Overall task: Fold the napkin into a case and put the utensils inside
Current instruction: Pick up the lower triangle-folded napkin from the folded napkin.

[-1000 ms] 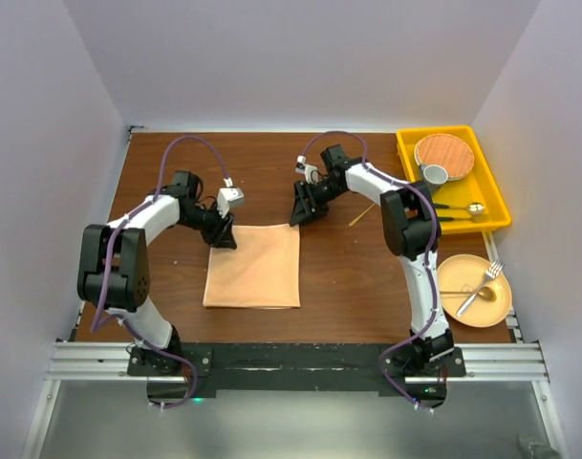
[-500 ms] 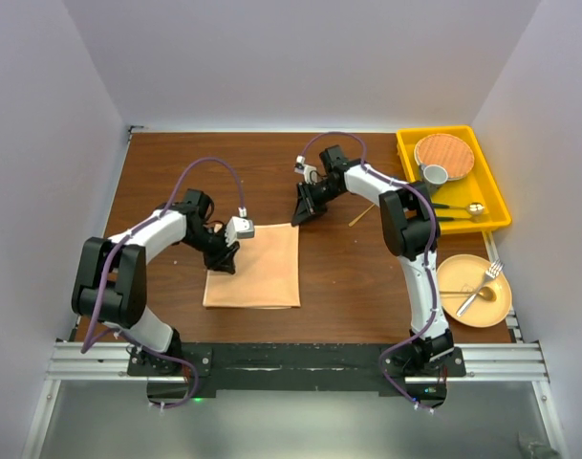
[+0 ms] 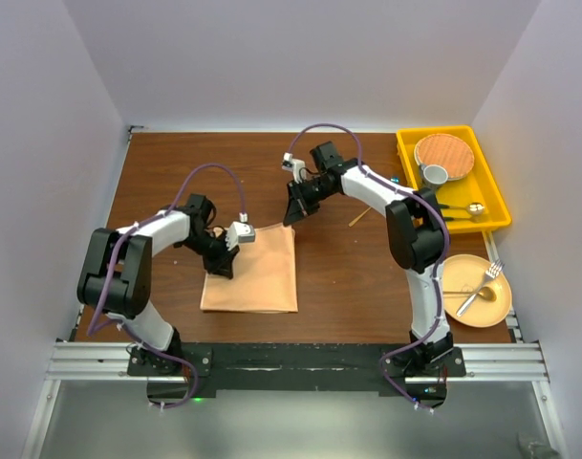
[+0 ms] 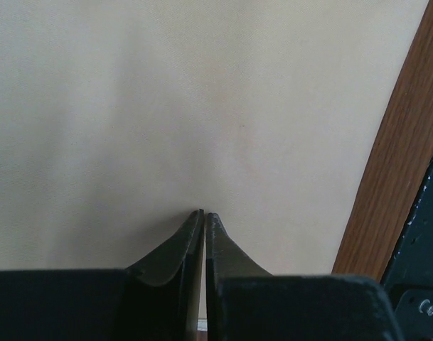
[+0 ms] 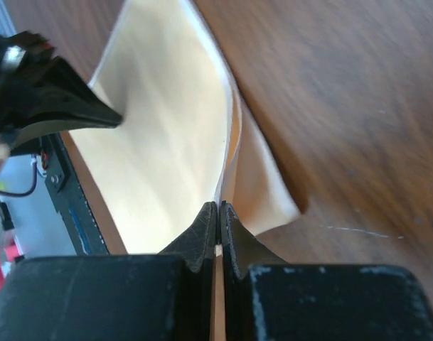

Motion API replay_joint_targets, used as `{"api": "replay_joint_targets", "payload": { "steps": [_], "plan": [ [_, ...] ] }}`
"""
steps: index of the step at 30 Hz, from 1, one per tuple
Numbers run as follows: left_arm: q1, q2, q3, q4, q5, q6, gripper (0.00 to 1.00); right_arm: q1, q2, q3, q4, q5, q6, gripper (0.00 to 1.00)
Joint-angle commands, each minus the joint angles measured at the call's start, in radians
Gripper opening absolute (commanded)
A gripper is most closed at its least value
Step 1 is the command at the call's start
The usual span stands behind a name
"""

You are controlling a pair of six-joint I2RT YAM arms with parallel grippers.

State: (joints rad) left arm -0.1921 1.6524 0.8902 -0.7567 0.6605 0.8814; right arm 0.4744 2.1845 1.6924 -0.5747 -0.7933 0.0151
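The peach napkin (image 3: 257,273) lies folded into a rectangle on the brown table. My left gripper (image 3: 224,266) sits at its left edge. In the left wrist view the jaws (image 4: 204,213) are pressed together on top of the cloth (image 4: 202,106). My right gripper (image 3: 292,215) is at the far right corner, shut on the cloth. The right wrist view shows that corner (image 5: 266,192) raised and running into the jaws (image 5: 219,206). A silver fork (image 3: 489,277) and a spoon (image 3: 470,301) rest on the round plate (image 3: 501,306) at the right. No case shows.
A yellow tray (image 3: 491,196) at the back right holds a wooden disc (image 3: 443,151), a small cup (image 3: 434,174) and another spoon (image 3: 460,207). A thin stick (image 3: 360,214) lies on the table right of the right gripper. White walls close in the table.
The left gripper slid nearer along the napkin's left edge and closed. The right gripper closed on the far right corner and raised it; the cloth shifted slightly.
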Motion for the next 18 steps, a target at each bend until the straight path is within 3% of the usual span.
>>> {"api": "replay_joint_targets", "payload": {
  "steps": [1,3,7,13,14,15,16,18],
  "plan": [
    [0.010,-0.081,-0.008,0.116,0.086,-0.042,0.09,0.004,-0.071,-0.016,0.027,0.028,-0.069,0.00],
    [-0.013,-0.157,-0.026,0.215,0.132,-0.126,0.13,0.003,-0.057,-0.016,0.015,0.032,-0.075,0.00],
    [-0.125,-0.177,-0.011,0.454,0.072,-0.226,0.14,0.003,-0.037,-0.019,0.018,0.040,-0.078,0.00],
    [-0.247,-0.079,0.047,0.491,0.025,-0.219,0.12,0.006,-0.006,0.003,-0.005,0.055,-0.089,0.00],
    [-0.250,-0.063,0.049,0.487,0.024,-0.214,0.12,0.004,0.000,0.016,-0.026,0.062,-0.093,0.04],
    [-0.250,-0.060,0.049,0.485,0.024,-0.213,0.12,0.004,0.006,0.019,-0.031,0.075,-0.095,0.19],
    [-0.250,-0.062,0.040,0.485,0.018,-0.208,0.12,0.004,0.009,0.023,-0.034,0.088,-0.096,0.27],
    [-0.250,-0.065,0.027,0.479,0.016,-0.199,0.12,0.003,0.009,0.020,-0.027,0.117,-0.093,0.37]
  ]
}}
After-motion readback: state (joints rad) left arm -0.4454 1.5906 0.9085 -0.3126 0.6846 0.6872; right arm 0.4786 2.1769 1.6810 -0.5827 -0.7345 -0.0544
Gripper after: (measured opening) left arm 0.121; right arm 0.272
